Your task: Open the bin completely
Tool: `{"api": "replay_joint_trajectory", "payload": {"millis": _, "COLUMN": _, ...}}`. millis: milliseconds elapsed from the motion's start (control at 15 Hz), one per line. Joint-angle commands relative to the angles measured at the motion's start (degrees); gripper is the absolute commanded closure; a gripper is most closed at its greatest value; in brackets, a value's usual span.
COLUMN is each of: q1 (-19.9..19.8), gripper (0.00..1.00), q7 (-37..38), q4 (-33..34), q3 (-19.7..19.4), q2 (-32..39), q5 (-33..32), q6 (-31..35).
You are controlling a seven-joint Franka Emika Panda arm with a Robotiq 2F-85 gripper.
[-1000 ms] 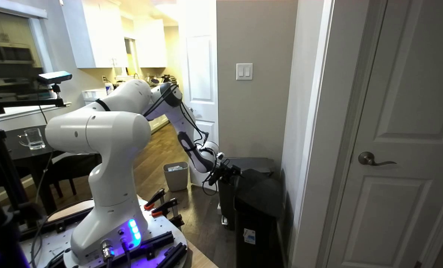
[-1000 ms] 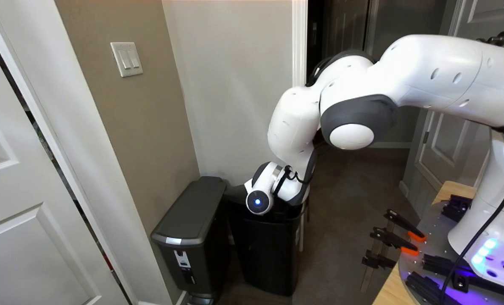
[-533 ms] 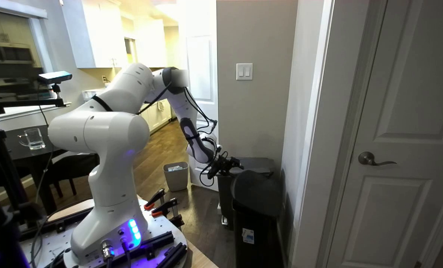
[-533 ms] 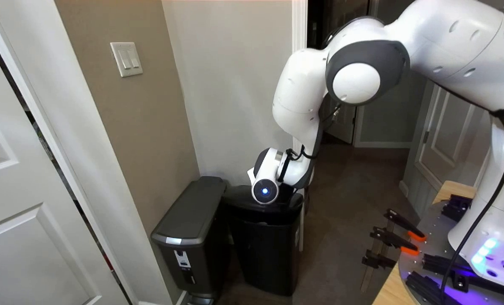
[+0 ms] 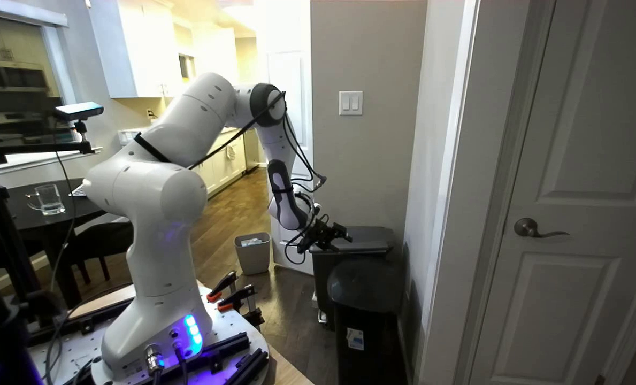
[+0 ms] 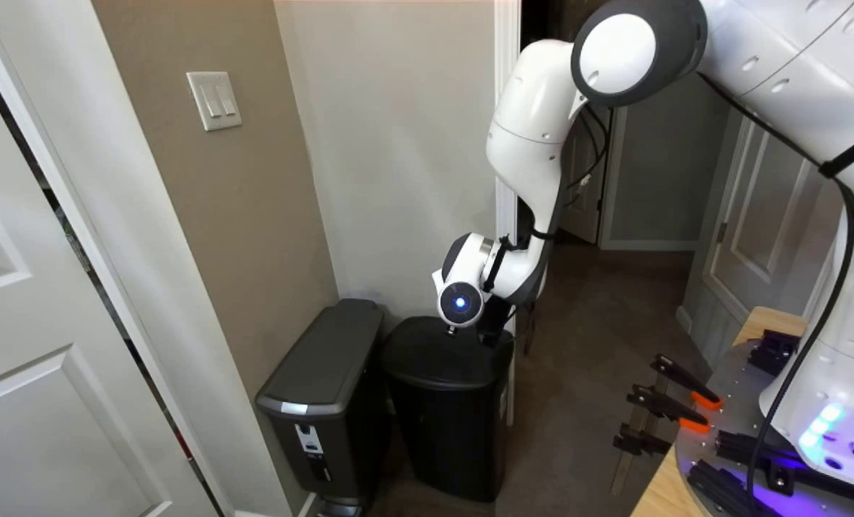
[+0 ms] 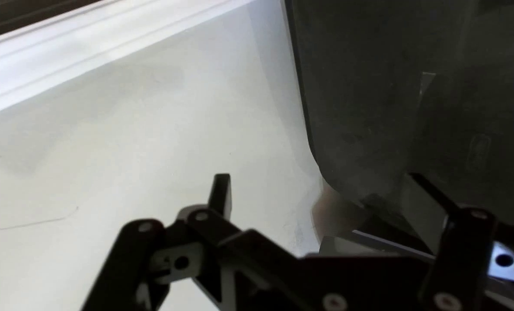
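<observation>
The bin (image 6: 448, 431) is tall and black and stands on the floor beside the wall; it shows in both exterior views (image 5: 368, 342). Its dark lid (image 6: 444, 352) lies flat, down on the body. My gripper (image 5: 342, 239) is just above the lid's far side, apart from it in that exterior view. In an exterior view the wrist mostly hides the gripper. In the wrist view the gripper (image 7: 319, 181) is open with its two fingers wide apart and nothing between them. A dark, glossy lid surface (image 7: 369, 108) fills the right of that view, behind the right finger.
A second bin with a grey lid (image 6: 326, 352) and a pedal stands close beside the black bin. Walls (image 5: 368, 160) close in the corner behind both. A small grey wastebasket (image 5: 253, 256) stands on the floor. Clamps (image 6: 671, 402) stick out from the robot's table edge.
The black bin's lid was tilted up at the gripper one second ago and has dropped flat. The arm and gripper have risen and drawn off the lid.
</observation>
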Motion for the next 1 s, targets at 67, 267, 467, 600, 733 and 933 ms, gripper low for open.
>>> {"api": "replay_joint_trajectory", "payload": {"millis": 67, "q1": -9.23, "gripper": 0.0, "q7": 0.16, "q4": -0.39, "q3": 7.18, "q2": 0.19, "q5": -6.76, "q6": 6.65}}
{"api": "replay_joint_trajectory", "payload": {"millis": 267, "q1": -12.48, "gripper": 0.0, "q7": -2.63, "q4": 2.84, "q3": 9.53, "q2": 4.09, "q5": -6.37, "q6": 10.14}}
{"api": "replay_joint_trajectory", "payload": {"millis": 467, "q1": -14.31, "gripper": 0.0, "q7": -6.12, "q4": 8.52, "q3": 10.44, "q2": 10.14, "q5": -5.22, "q6": 13.07}}
{"api": "replay_joint_trajectory", "payload": {"millis": 600, "q1": -14.78, "gripper": 0.0, "q7": -9.31, "q4": 12.73, "q3": 10.72, "q2": 14.3, "q5": -3.85, "q6": 14.33}}
{"api": "replay_joint_trajectory", "payload": {"millis": 733, "q1": -14.81, "gripper": 0.0, "q7": -13.12, "q4": 17.0, "q3": 10.93, "q2": 18.33, "q5": -2.04, "q6": 14.99}}
{"api": "replay_joint_trajectory", "payload": {"millis": 933, "q1": -14.28, "gripper": 0.0, "q7": -20.06, "q4": 23.18, "q3": 11.22, "q2": 23.88, "q5": 2.56, "q6": 15.47}}
